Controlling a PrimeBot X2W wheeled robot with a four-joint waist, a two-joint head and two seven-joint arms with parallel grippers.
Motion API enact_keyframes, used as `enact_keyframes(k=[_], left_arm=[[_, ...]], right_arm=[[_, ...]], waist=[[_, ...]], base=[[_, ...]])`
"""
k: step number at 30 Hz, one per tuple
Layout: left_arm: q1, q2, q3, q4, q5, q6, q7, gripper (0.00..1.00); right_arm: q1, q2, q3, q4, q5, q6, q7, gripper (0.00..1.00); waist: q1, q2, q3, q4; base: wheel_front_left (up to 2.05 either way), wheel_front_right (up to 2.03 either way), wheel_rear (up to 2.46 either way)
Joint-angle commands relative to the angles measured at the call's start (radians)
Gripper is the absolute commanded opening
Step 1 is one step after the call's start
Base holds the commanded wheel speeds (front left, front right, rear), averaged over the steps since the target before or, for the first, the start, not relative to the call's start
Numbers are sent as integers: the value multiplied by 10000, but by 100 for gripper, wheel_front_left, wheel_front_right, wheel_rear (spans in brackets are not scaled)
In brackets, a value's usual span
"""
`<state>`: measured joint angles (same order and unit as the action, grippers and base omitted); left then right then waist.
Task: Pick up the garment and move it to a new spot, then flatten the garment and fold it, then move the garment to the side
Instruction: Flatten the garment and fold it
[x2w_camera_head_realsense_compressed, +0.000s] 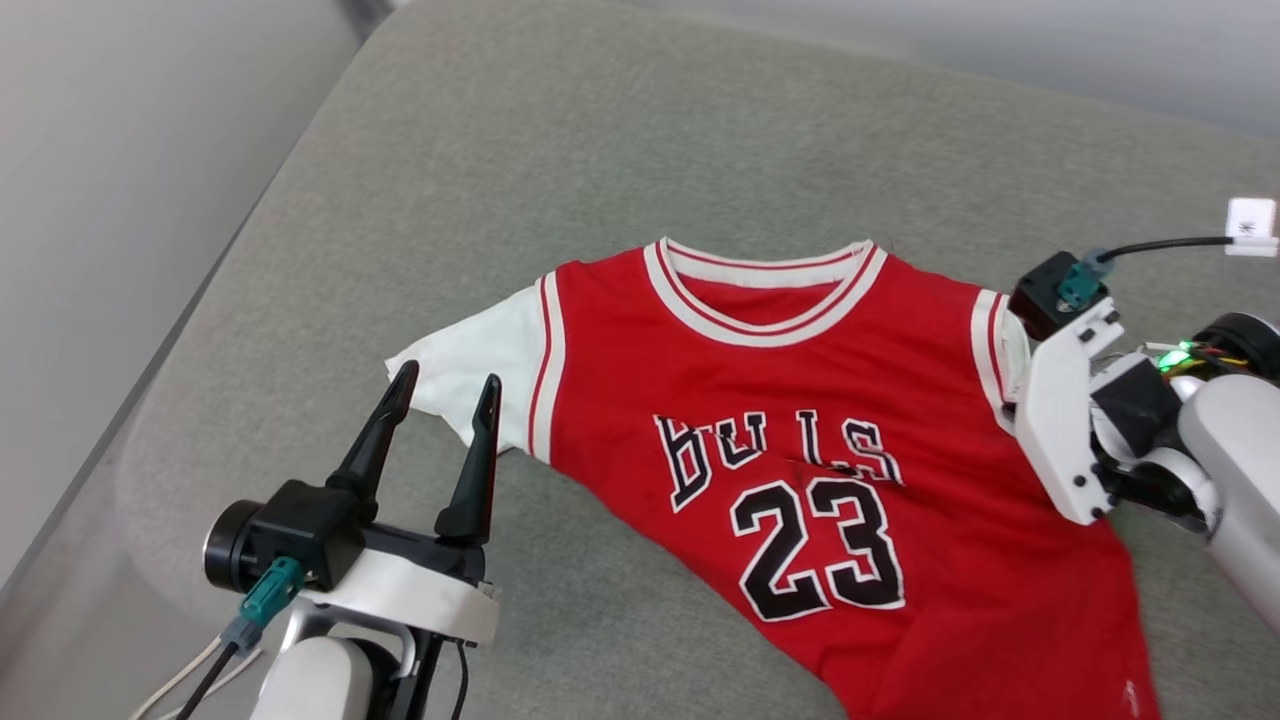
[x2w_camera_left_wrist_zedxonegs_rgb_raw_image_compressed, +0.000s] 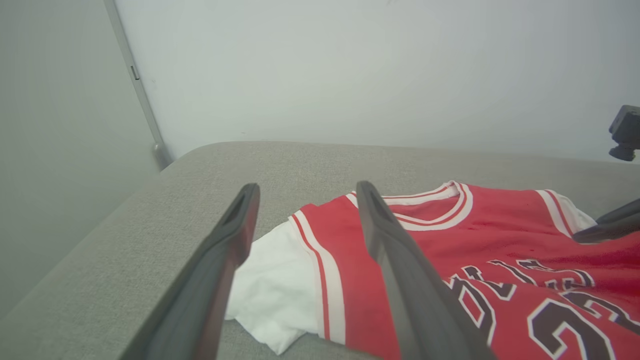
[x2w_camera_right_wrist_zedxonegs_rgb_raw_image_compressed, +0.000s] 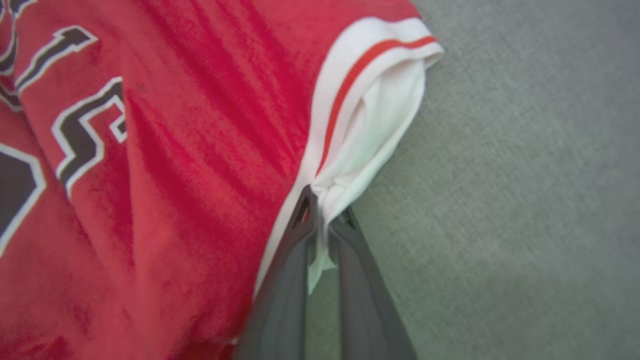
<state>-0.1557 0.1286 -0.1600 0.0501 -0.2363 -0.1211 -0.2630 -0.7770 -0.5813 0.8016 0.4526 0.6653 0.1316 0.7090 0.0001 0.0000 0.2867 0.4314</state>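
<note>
Pinching the white right-hand sleeve (x2w_camera_right_wrist_zedxonegs_rgb_raw_image_compressed: 385, 115) of the red Bulls 23 jersey (x2w_camera_head_realsense_compressed: 800, 400), the right gripper (x2w_camera_right_wrist_zedxonegs_rgb_raw_image_compressed: 322, 210) has its two dark fingers clamped together on a thin tuck of cloth, at 3 o'clock of the shirt as seen from over the robot's head. The jersey lies face up on the grey cushion (x2w_camera_head_realsense_compressed: 600, 150), collar toward 12 o'clock and hem running off toward 5 o'clock, with a crease across the lettering. The left gripper (x2w_camera_head_realsense_compressed: 447, 378) hangs at 8 o'clock, fingers spread wide with nothing between them, tips well above the left-hand sleeve (x2w_camera_head_realsense_compressed: 480, 335), not touching it.

This looks to me like the grasp before the lift. Done well, the left gripper would come down on its sleeve edge and close on a matching tuck, so both shoulders rise level. Lifting by one sleeve alone would likely bunch the jersey. The right grip sits near the fabric's edge, so a slow, even pull seems wise.
</note>
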Motion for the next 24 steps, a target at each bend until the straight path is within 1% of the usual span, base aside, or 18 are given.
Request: enact_keyframes(k=[1, 3, 7, 11, 14, 18, 21, 22, 23, 24], left_arm=[[101, 77, 75, -12, 44, -24, -26, 100], [180, 125, 162, -49, 74, -34, -26, 100], [319, 209, 335, -111, 118, -52, -26, 100], [397, 249, 420, -154, 139, -65, -24, 100], [321, 243, 446, -180, 170, -69, -24, 100], [140, 226, 407, -196, 172, -71, -24, 100], [35, 251, 338, -141, 162, -72, -24, 100], [19, 265, 335, -123, 142, -75, -24, 100], [3, 281, 335, -97, 125, -76, -26, 100], [-5, 302, 350, -65, 112, -78, -24, 100]], right_arm=[[310, -335, 114, -1, 150, -17, -147, 0], [307, -591, 125, -283, 281, -15, -364, 0], [331, -1454, 295, -806, -34, -15, -594, 0], [576, -2212, 15, -912, -281, -15, -747, 0], [803, -2654, -328, -691, -519, -14, -855, 0], [1227, -2715, -940, 24, -696, -14, -1000, 0], [1506, -2581, -1492, 804, -894, -15, -1133, 0], [1583, -2499, -1680, 1047, -1035, -15, -1240, 7], [1642, -2383, -1819, 1253, -1194, -15, -1385, 56], [1719, -2237, -1898, 1390, -1309, -15, -1523, 100]], waist=[[-1, 0, -381, -499], [-1, 0, -535, -810], [-1, 0, -731, -1418], [-1, 0, -776, -1909], [-1, 0, -708, -2142], [-1, 0, -500, -2293], [-1, 0, -379, -2307], [-1, 0, -356, -2312], [-1, 0, -342, -2323], [-1, 0, -352, -2349]], base=[[0, 0, 0], [0, 0, 0], [0, 0, 0], [0, 0, 0], [0, 0, 0], [0, 0, 0], [0, 0, 0], [0, 0, 0], [0, 0, 0], [0, 0, 0]])
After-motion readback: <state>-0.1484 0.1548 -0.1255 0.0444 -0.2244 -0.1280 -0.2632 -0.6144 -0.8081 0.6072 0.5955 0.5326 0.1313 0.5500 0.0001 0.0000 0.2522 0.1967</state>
